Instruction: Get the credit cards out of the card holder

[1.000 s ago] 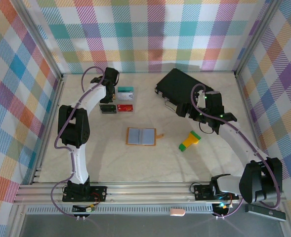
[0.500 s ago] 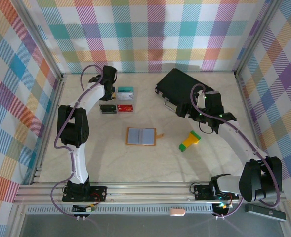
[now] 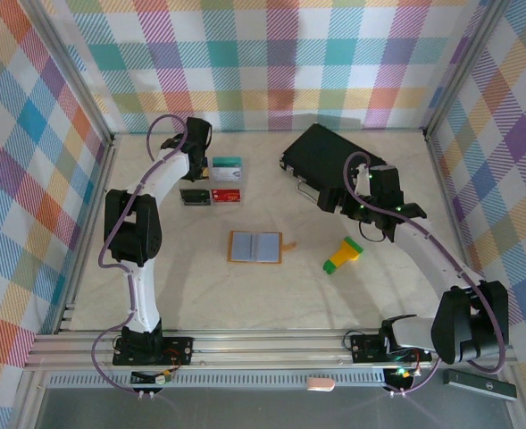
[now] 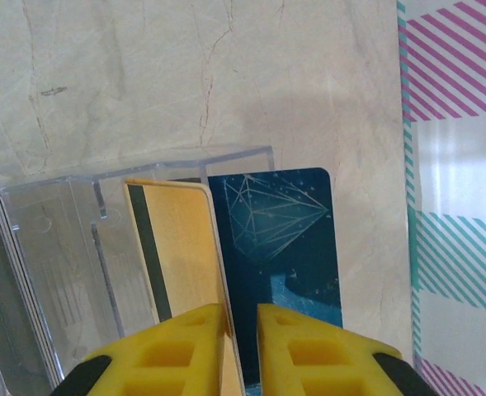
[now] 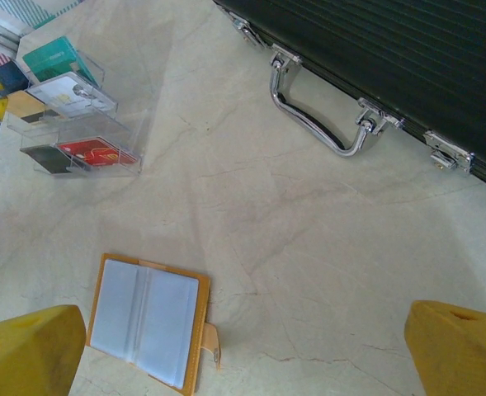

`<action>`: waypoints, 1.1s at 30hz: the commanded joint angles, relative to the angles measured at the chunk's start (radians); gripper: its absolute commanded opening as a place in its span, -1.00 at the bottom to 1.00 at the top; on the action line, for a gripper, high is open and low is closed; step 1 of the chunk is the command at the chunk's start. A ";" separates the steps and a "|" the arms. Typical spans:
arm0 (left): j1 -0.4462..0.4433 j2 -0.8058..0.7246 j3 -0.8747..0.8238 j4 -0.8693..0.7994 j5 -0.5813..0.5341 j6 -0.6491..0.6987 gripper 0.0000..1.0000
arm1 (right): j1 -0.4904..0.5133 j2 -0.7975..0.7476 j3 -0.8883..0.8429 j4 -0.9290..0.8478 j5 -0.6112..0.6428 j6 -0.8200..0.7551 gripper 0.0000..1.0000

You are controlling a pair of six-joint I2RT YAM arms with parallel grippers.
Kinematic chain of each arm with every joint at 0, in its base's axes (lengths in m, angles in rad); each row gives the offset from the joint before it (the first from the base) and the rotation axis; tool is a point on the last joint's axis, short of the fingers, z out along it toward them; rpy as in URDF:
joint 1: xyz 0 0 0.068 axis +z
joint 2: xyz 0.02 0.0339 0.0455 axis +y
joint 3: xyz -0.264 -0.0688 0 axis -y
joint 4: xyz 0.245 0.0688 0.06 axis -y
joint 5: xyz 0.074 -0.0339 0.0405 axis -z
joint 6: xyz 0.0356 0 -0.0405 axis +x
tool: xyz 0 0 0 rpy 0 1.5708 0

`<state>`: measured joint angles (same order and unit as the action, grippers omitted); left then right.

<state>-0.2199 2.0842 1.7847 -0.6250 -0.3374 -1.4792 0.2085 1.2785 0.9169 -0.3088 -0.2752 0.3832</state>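
Observation:
The card holder lies open and flat mid-table, orange-tan with grey-blue pockets and a strap tab. My left gripper is at the far left by a clear tray. Its jaws stand almost together on a yellow credit card and a dark blue one, side by side over the tray. In the tray lie a teal card, a grey-white card, a red card and a dark card. My right gripper hovers open to the right of the holder, with nothing between its fingers.
A large black hard case with a metal handle lies at the back right. A green-and-yellow block sits right of the holder. Plaid walls stand close beside the left gripper.
The left gripper has shifted slightly toward the back wall with the cards. The right arm and the holder have not moved.

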 commanded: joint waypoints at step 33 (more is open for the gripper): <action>0.132 -0.791 -0.729 0.110 0.340 0.933 0.98 | 0.441 0.385 0.264 -0.144 0.182 0.249 0.86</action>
<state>-0.0975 1.3411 1.0851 -0.5629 -0.0715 -0.6556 0.5896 1.6119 1.1194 -0.3935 -0.1650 0.5747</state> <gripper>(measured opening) 0.985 0.938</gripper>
